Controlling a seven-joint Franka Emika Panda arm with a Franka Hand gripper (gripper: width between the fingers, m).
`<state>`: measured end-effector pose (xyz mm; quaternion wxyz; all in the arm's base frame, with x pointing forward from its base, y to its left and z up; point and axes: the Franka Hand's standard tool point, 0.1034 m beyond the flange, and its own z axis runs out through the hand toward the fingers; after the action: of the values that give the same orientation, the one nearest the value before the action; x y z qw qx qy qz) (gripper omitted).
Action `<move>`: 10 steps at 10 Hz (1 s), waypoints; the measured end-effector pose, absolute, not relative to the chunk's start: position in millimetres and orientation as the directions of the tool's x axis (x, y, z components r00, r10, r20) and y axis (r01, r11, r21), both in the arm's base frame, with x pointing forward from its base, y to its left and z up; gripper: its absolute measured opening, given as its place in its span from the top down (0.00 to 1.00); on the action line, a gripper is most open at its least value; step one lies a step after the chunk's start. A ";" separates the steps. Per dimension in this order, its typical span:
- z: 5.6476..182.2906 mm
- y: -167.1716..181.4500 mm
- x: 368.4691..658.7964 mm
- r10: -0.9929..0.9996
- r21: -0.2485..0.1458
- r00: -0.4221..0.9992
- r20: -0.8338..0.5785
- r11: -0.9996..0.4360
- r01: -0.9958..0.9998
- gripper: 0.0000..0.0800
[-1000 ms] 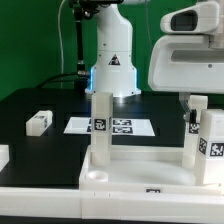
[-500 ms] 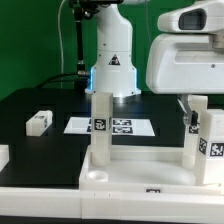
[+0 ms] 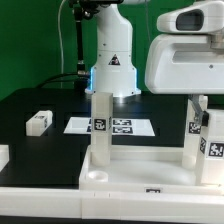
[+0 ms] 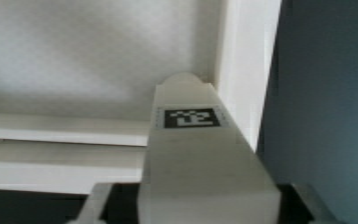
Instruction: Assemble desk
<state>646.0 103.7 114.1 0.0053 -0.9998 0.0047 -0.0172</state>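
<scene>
A white square tagged plastic leg [image 4: 201, 160] is being gripped between the jaws, upright above the large white rimmed plastic tabletop panel [image 3: 130, 168]. The panel is being carried by the black bench [image 3: 30, 100].

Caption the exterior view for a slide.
Two legs stand upright in the tabletop panel, the claw grips a third leg at the exterior view's right, a loose leg lies on the table.

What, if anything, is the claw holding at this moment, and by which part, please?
The claw holds a white leg by its upper end, the end nearest the wrist camera; its other end is down at a corner of the tabletop.
</scene>
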 end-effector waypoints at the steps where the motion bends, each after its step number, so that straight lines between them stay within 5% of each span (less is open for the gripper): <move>1: 114.2 102.6 646.2 -0.148 -0.021 0.988 0.031 -0.989 -0.147 0.64; 6: 112.6 100.1 646.3 -0.672 -0.060 0.740 -0.006 -0.739 -0.671 0.64; 10: 112.0 98.8 647.4 -0.892 -0.066 0.451 -0.033 -0.448 -0.892 0.64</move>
<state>647.4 98.8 112.0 0.0369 -0.8509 0.5241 -0.0032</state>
